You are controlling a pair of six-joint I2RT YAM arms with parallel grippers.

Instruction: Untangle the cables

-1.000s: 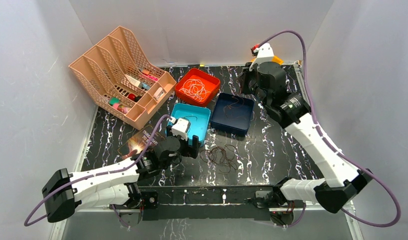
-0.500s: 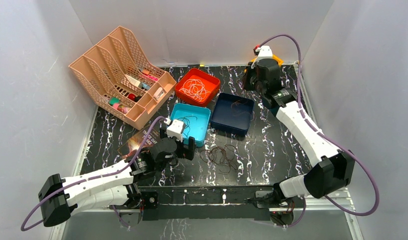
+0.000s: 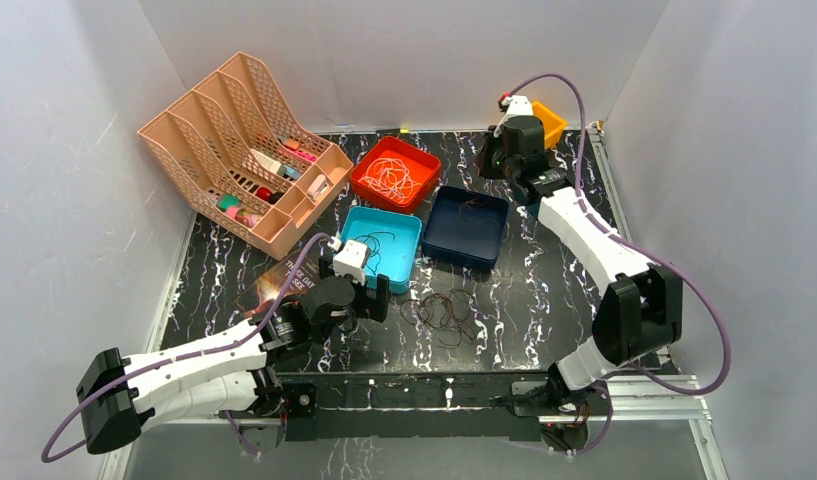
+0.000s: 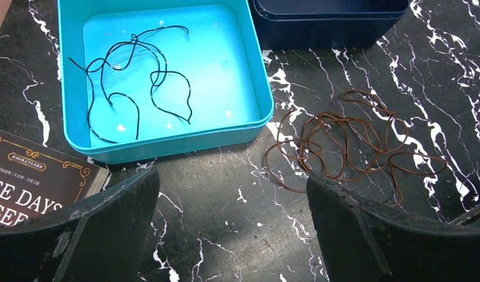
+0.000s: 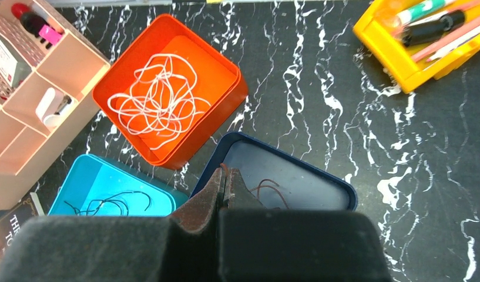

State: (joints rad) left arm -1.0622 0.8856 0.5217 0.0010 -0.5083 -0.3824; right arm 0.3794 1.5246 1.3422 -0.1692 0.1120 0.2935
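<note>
A dark reddish-brown cable (image 3: 442, 310) lies in loose loops on the black marbled table, and also shows in the left wrist view (image 4: 349, 141). My left gripper (image 3: 372, 298) is open and empty over bare table just left of it (image 4: 234, 205). A black cable (image 4: 131, 76) lies in the teal tray (image 3: 412, 222). A white cable (image 5: 158, 100) lies in the orange tray (image 3: 429, 165). My right gripper (image 5: 225, 171) is shut on a reddish-brown strand above the navy tray (image 5: 343, 188); more of the strand (image 5: 272, 191) rests inside. The right gripper (image 3: 492, 165) hovers at that tray's far edge.
A pink desk organizer (image 3: 234, 150) with small items stands at the back left. A yellow bin (image 5: 402, 53) of pens sits at the back right. A dark book (image 4: 32, 182) lies left of the teal tray. White walls enclose the table.
My right arm has folded, its elbow swinging in toward the table, while the wrist shifted slightly left above the navy tray's far edge. My left gripper drew back a little from the teal tray.
</note>
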